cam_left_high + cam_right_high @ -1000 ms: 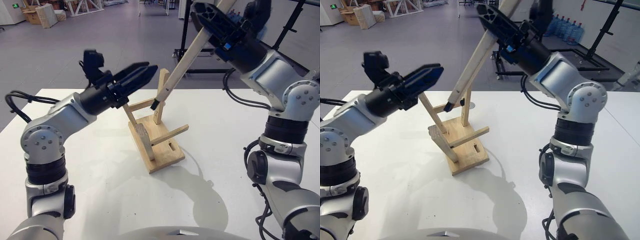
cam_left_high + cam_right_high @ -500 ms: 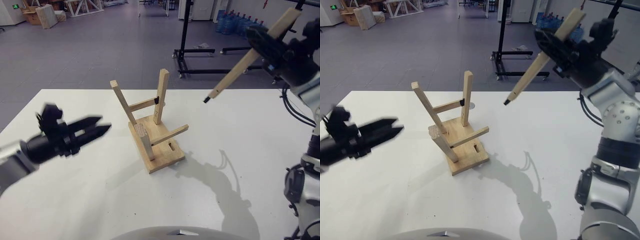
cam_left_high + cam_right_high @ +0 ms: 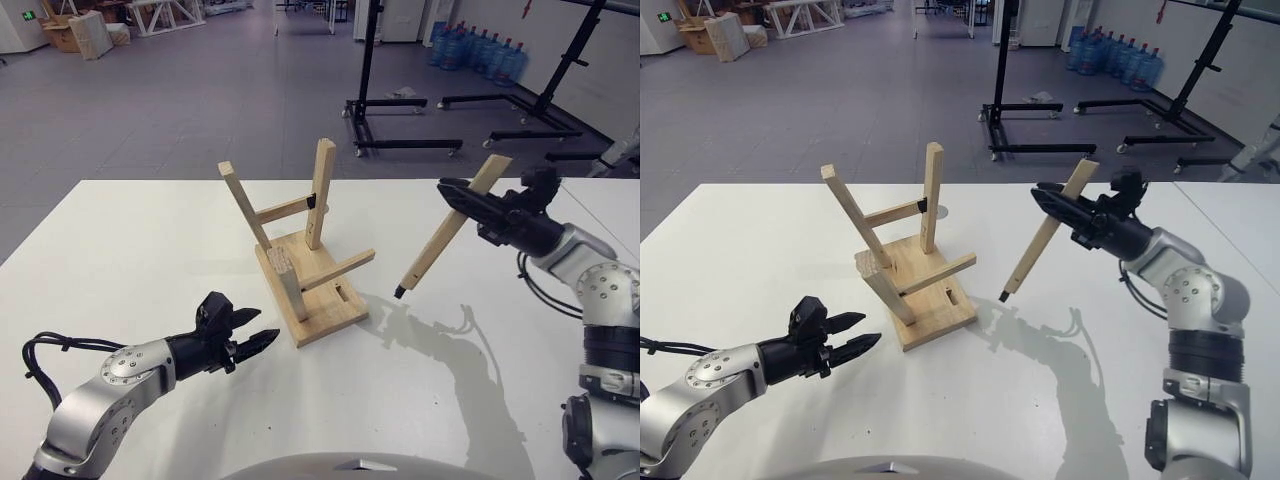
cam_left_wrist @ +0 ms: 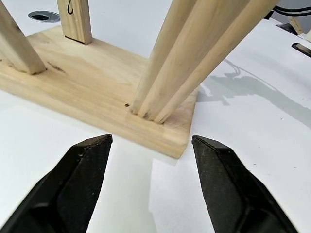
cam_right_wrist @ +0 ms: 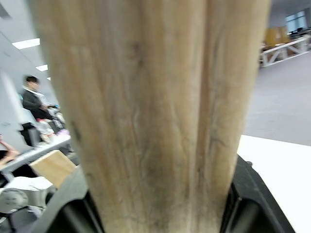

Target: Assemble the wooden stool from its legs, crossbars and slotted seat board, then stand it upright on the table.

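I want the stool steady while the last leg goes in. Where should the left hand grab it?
Take the near leg low down, just above the seat board, coming in level from the robot's side. It rises clear of the board there, and the open left hand faces it; the board lies flat on the table, leaving no gap under its edge.

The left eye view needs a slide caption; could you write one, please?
Right gripper holds a loose leg beside the half-built stool; open left gripper hovers nearby.

i see the half-built wooden stool (image 3: pixel 320 298) on the white table (image 3: pixel 150 250), left gripper (image 3: pixel 267 326) before it, loose wooden leg (image 3: pixel 445 232) right of it.
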`<action>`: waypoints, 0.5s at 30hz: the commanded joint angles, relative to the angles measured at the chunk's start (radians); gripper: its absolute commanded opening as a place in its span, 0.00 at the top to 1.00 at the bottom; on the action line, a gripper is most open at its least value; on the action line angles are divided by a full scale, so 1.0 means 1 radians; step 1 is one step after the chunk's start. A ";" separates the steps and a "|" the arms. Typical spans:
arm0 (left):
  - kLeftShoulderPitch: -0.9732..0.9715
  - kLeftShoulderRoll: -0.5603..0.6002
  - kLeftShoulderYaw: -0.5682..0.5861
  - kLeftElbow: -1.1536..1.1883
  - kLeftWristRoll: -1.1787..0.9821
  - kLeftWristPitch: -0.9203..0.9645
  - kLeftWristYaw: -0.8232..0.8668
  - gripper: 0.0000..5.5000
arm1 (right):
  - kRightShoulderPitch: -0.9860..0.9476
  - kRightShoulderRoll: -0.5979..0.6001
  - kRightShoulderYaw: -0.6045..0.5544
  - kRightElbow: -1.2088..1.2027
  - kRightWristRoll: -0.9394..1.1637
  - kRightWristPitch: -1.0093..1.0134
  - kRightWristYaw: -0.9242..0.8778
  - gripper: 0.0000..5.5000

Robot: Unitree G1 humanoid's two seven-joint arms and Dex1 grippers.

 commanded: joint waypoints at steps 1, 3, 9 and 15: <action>0.002 0.050 0.039 0.061 0.039 -0.028 -0.049 0.45 | 0.023 0.074 0.035 -0.076 -0.024 -0.062 0.012 0.63; -0.002 0.064 0.050 0.083 0.050 -0.036 -0.071 0.45 | 0.010 0.112 0.068 -0.088 -0.077 -0.134 0.019 0.63; -0.037 0.071 0.081 0.152 0.078 -0.057 -0.097 0.45 | -0.037 0.128 0.168 -0.036 -0.267 -0.396 0.171 0.63; -0.027 0.061 0.098 0.166 0.092 -0.073 -0.108 0.45 | -0.060 0.099 0.235 0.062 -0.395 -0.556 0.316 0.63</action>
